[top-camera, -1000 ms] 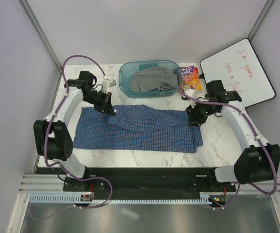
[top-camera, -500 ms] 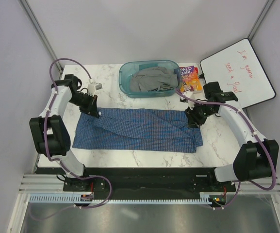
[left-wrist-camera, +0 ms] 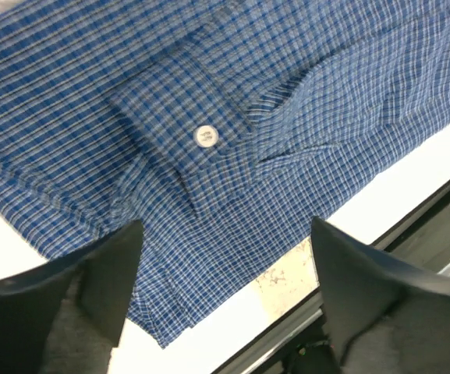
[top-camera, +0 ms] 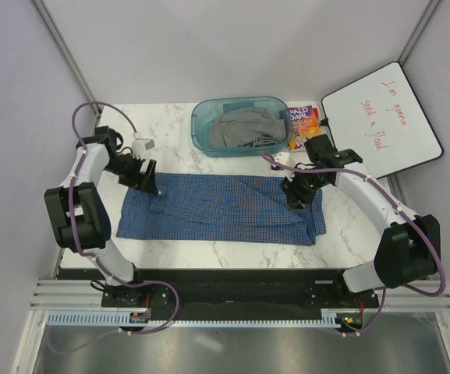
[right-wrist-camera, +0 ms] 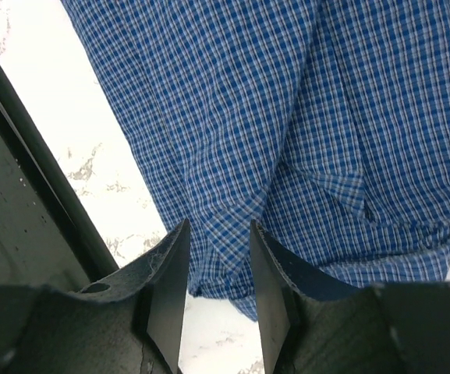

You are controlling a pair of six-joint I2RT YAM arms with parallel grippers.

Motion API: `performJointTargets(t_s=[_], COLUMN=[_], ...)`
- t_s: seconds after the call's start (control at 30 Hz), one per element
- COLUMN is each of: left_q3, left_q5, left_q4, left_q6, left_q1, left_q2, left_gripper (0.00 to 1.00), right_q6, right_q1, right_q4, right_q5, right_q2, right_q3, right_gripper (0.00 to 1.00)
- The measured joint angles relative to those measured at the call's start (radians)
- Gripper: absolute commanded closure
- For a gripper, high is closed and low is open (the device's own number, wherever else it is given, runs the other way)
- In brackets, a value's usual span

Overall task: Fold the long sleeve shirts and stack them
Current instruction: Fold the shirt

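Observation:
One blue fine-checked long sleeve shirt (top-camera: 225,209) lies spread flat across the middle of the marble table. My left gripper (top-camera: 148,181) hangs over the shirt's left end. In the left wrist view its jaws (left-wrist-camera: 225,227) stand wide open above a cuff with a white button (left-wrist-camera: 205,136), and they hold nothing. My right gripper (top-camera: 296,192) is over the shirt's right part. In the right wrist view its fingers (right-wrist-camera: 218,234) stand partly apart above a folded edge of the cloth (right-wrist-camera: 232,226), without pinching it.
A teal bin (top-camera: 203,117) holding a grey garment (top-camera: 244,128) stands at the back centre. An orange and purple book (top-camera: 302,125) lies beside it, and a whiteboard (top-camera: 380,117) leans at the back right. A black rail (top-camera: 232,280) runs along the table's near edge.
My left gripper moved left with the sleeve, drew it out over the shirt's left end, then opened and let it go. My right gripper shifted slightly left.

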Motion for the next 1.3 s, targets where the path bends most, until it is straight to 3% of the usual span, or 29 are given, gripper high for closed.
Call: performJointTargets(t_s=[0.13,0.43,0.77,1.3], left_q3=[-0.033,-0.189,-0.108,-0.056], left_q5=[0.034,0.122,0.176,0.059], left_q4=[0.044,0.244,0.071,0.084], left_q6=[-0.005,-0.155,-0.068,-0.013], left_q1=[0.053,0.164,0.304,0.346], left_q2=[-0.054,-0.397,-0.01,0.182], left_gripper=[0.01,0.01,0.02,0.0], right_q6=[0.039,0.161,0.3,0.392], right_q1=[0.056,0.2,0.347,0.424], right_q4=[0.035,0.151,0.248,0.335], right_q5=[0.003,0.032,0.089,0.123], right_q2=[0.03,0.186,0.389,0.563], right_q3=[0.007,0.134,0.276,0.296], right_gripper=[0.56,0.55,0.56,0.58])
